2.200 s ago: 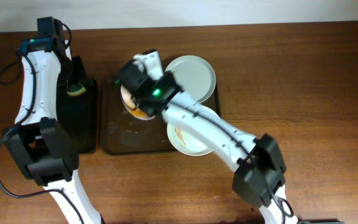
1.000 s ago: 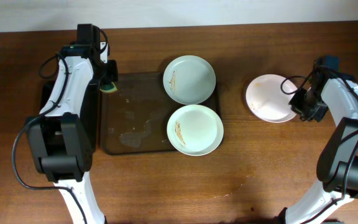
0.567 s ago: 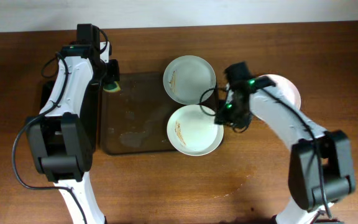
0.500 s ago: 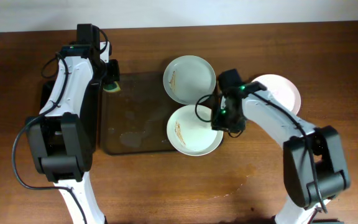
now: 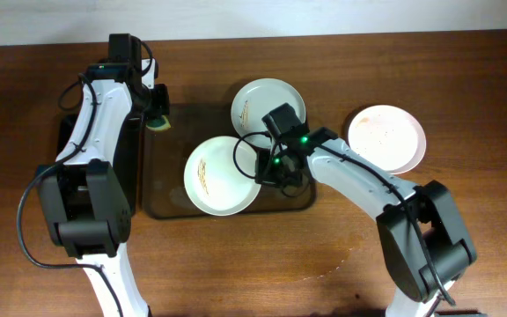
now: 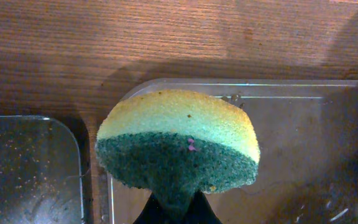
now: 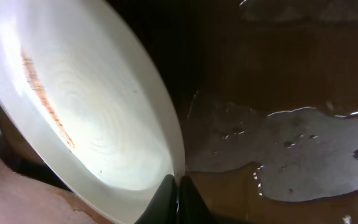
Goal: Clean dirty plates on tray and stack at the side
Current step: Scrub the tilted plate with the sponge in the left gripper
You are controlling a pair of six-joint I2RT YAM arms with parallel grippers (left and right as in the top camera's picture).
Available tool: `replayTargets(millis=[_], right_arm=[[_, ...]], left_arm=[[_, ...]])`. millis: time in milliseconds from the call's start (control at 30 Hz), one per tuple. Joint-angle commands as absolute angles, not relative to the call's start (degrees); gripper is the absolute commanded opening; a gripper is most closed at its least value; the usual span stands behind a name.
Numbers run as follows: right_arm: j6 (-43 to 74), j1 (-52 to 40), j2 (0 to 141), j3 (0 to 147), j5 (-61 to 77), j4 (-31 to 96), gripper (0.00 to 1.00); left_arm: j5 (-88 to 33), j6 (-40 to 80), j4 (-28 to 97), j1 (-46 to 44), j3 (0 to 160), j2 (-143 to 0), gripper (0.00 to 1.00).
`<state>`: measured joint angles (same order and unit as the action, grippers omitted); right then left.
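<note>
One wet tray (image 5: 167, 167) on wooden table (image 5: 429, 70)

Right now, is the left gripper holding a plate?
No, the left gripper grips a yellow-green sponge over the tray corner.

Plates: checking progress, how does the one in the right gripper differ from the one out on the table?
The gripped plate is over the tray, pinched at its rim by the right gripper, with an orange streak. The table plate lies off the tray, ungripped, showing only faint marks. Both are round and shallow.
</note>
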<state>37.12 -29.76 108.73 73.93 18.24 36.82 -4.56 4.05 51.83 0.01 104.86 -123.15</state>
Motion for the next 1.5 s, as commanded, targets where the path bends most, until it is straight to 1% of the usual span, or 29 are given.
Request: replayTargets(millis=[0,67,167,200,233,267,333,467,500,533,567,633,767,833,900,967,1000,1067,1100,1167,1200,1233,1300,1333,1367,1400,1467], right_arm=[[51.2,-38.8,113.5,74.6,4.8,25.1,0.04],[51.5,-39.4,115.5,74.6,5.5,21.5,0.04],[51.5,-39.3,115.9,74.6,5.5,19.6,0.32],[51.5,-39.3,115.9,74.6,5.3,18.9,0.37],[51.3,-39.3,115.9,74.6,5.3,18.1,0.39],[50.5,-39.2,115.9,74.6,5.3,17.2,0.39],[49.8,-39.3,117.7,74.7,4.1,14.8,0.36],[48.3,-39.4,123.0,79.7,4.5,15.1,0.30],[48.2,-39.4,123.5,80.7,4.4,16.4,0.26],[48.3,-39.2,123.6,80.9,4.2,17.4,0.10],[48.3,-38.8,123.6,81.0,4.5,18.1,0.04],[48.5,-36.9,123.6,81.9,7.2,20.9,0.04],[48.2,-33.6,123.6,82.1,10.9,22.2,0.04],[46.2,-33.2,123.6,82.5,11.4,23.2,0.04],[45.9,-33.3,123.6,82.5,11.5,23.2,0.04],[45.9,-33.3,123.6,82.5,11.6,23.2,0.04],[45.9,-33.3,123.6,82.5,11.6,23.2,0.04],[45.9,-33.3,123.6,82.5,11.6,23.2,0.04],[45.9,-33.3,123.6,82.5,11.6,23.2,0.04],[45.9,-33.3,123.6,82.5,11.6,23.2,0.04],[45.9,-33.3,123.6,82.5,11.6,23.2,0.04],[45.9,-33.3,123.6,82.5,11.6,23.2,0.04],[45.9,-33.3,123.6,82.5,11.6,23.2,0.04],[45.9,-33.3,123.6,82.5,11.6,23.2,0.04],[45.9,-33.3,123.6,82.5,11.6,23.2,0.04],[45.9,-33.3,123.6,82.5,11.6,23.1,0.04],[45.9,-33.3,123.6,82.5,11.6,23.1,0.04]], left_arm=[[-5.4,3.0,51.9,0.1,104.7,-122.9,0.01],[-5.4,3.0,51.8,0.1,104.8,-122.9,0.01],[-5.4,3.0,51.8,0.1,104.8,-122.9,0.01],[-5.4,3.0,51.8,0.1,104.8,-122.9,0.01],[-5.4,3.0,51.8,0.1,104.8,-122.9,0.01],[-5.4,3.0,51.8,0.1,104.8,-122.9,0.01],[-5.4,3.0,51.7,0.1,104.8,-122.9,0.01],[-6.7,3.0,51.7,0.1,104.8,-122.9,0.01],[-6.7,3.0,51.7,0.1,104.8,-122.9,0.01],[-6.8,3.0,52.2,0.1,104.8,-122.9,0.01],[-7.8,3.0,52.7,0.1,104.8,-122.9,0.01],[-11.0,3.0,55.1,-0.1,104.8,-122.9,0.01],[-11.1,2.9,59.5,-2.1,104.7,-122.9,0.01],[-10.5,2.9,59.9,-3.1,103.1,-122.9,0.01],[-7.4,2.9,51.2,-5.4,95.5,-122.9,0.01],[-7.2,1.5,43.4,-6.4,89.4,-122.9,0.01],[-7.2,-0.2,37.3,-7.2,84.7,-122.9,0.01],[-7.3,-1.4,32.1,-8.4,79.6,-122.9,0.01],[-8.0,-3.1,32.6,-8.9,79.1,-122.9,0.01],[-14.4,-8.0,35.8,-9.2,79.4,-122.8,0.01],[-20.1,-10.0,39.3,-9.1,80.0,-122.8,0.01],[-22.1,-10.0,42.9,-8.6,80.8,-122.8,0.01],[-22.3,-10.0,52.4,-7.2,82.8,-122.8,0.01],[-19.5,-8.0,54.7,-6.3,83.0,-122.8,0.01],[-9.4,-0.1,55.0,-5.4,83.0,-122.8,0.01],[-2.8,5.1,54.9,-5.0,83.0,-122.8,0.01],[7.1,11.7,53.5,-4.7,83.0,-122.8,0.01]])
